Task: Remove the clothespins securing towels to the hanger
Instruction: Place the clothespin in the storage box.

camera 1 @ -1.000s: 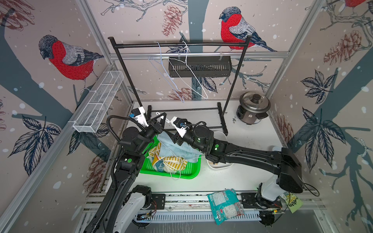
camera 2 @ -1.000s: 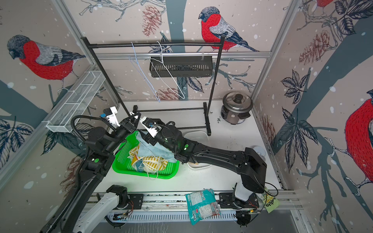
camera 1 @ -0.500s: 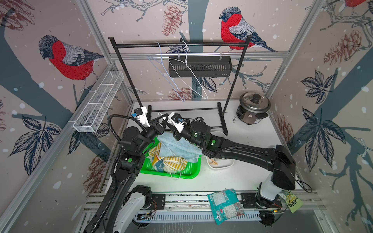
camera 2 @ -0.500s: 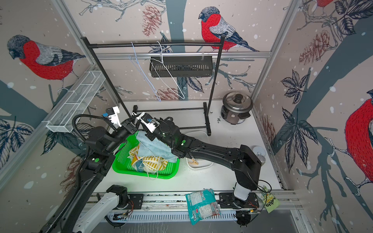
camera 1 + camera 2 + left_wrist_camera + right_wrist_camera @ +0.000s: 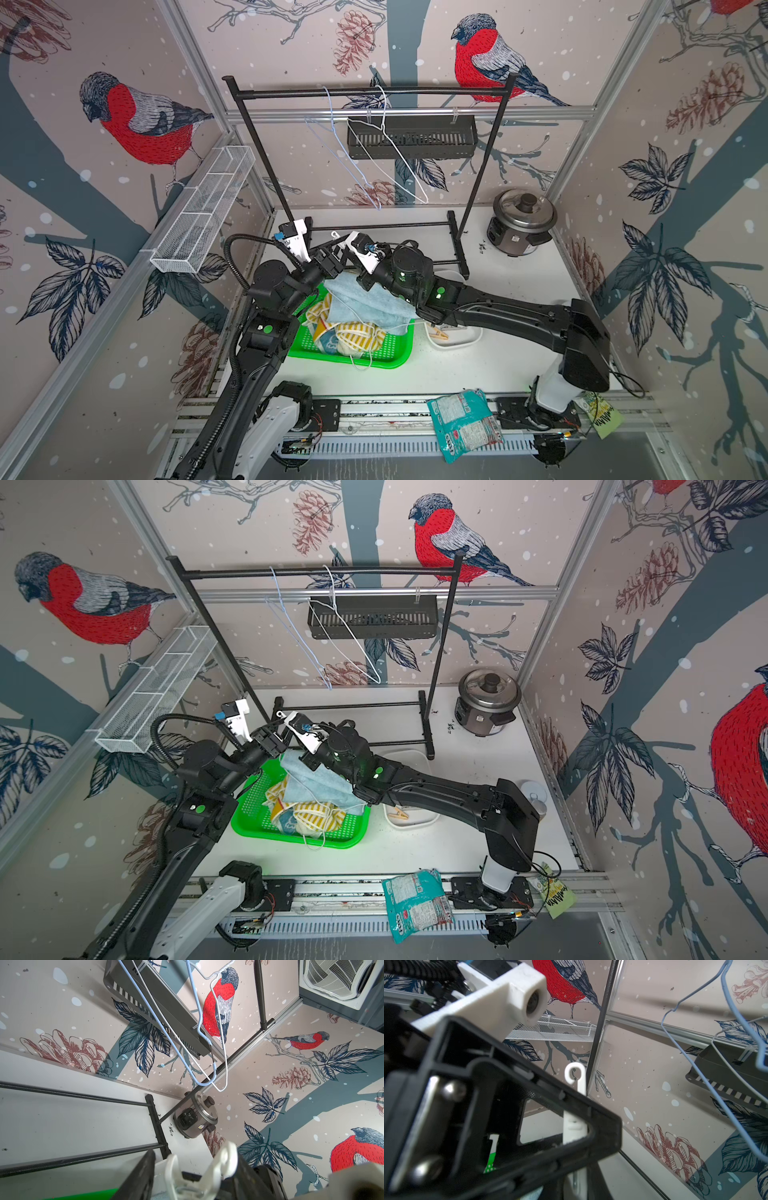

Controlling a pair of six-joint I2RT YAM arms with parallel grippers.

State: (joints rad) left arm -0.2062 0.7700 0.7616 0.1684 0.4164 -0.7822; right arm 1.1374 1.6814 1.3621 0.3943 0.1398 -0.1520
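In both top views the two arms meet above the far side of the green tray (image 5: 388,351), which stands on the white counter (image 5: 498,365). The towels lie heaped in this tray. The light-blue towel (image 5: 370,301) is on top. The yellow-striped towel (image 5: 353,332) is under it, and a bit of the teal towel (image 5: 330,341) shows at the near side. The left hand (image 5: 330,259) and the right hand (image 5: 347,255) are very close together high above the light-blue towel, and a white clothespin (image 5: 334,236) stands up between them. One wooden clothespin (image 5: 439,333) lies in the white dish (image 5: 467,338) just beside the tray, partly under the right arm.

In the left wrist view the white clothespin (image 5: 216,1169) sits between the two dark fingers (image 5: 143,1176) of the left hand. These fingers are spread, and the two handles of the clothespin stand apart in a V. Whether the clothespin bites the towel I cannot tell.

In the right wrist view the black body of the left hand covers most of the picture. The white clothespin (image 5: 574,1124) stands upright behind it, ring end up. The right hand's own fingers are almost fully hidden, but they are most likely pressed together on the clothespin.
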